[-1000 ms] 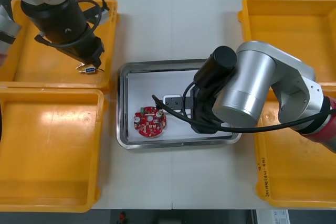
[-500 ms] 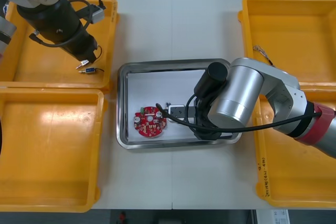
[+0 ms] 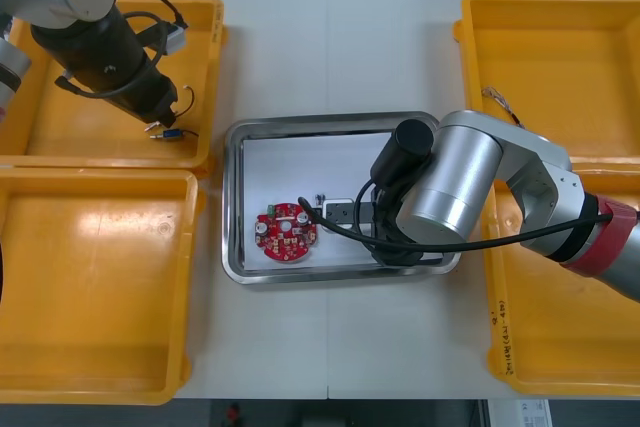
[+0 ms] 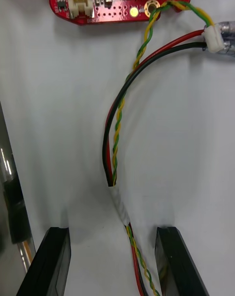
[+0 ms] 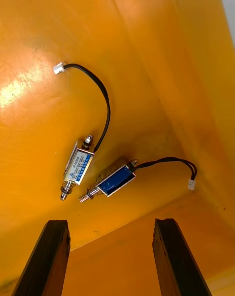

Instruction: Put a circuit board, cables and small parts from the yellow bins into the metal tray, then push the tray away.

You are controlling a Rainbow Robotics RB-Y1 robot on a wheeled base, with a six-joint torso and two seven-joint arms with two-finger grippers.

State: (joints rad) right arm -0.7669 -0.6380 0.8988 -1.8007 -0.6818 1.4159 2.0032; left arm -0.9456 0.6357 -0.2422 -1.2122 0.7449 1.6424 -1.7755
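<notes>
R fingers (image 4: 49,261) straddle cable (image 4: 115,147) (L fingers (image 5: 54,257) near parts (image 5: 78,166)).

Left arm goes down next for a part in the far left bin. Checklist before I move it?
1. Left gripper open: ok.
2. Two small metal parts lie in the yellow bin, beyond its fingertips: ok.
3. Fingers straddle one part: not ok, both lie farther on.
4. Right gripper open, red and yellow cable loose between its fingers: ok.
5. Circuit board in the metal tray: ok.
6. Right gripper out of the tray: not ok, it sits low inside.
</notes>
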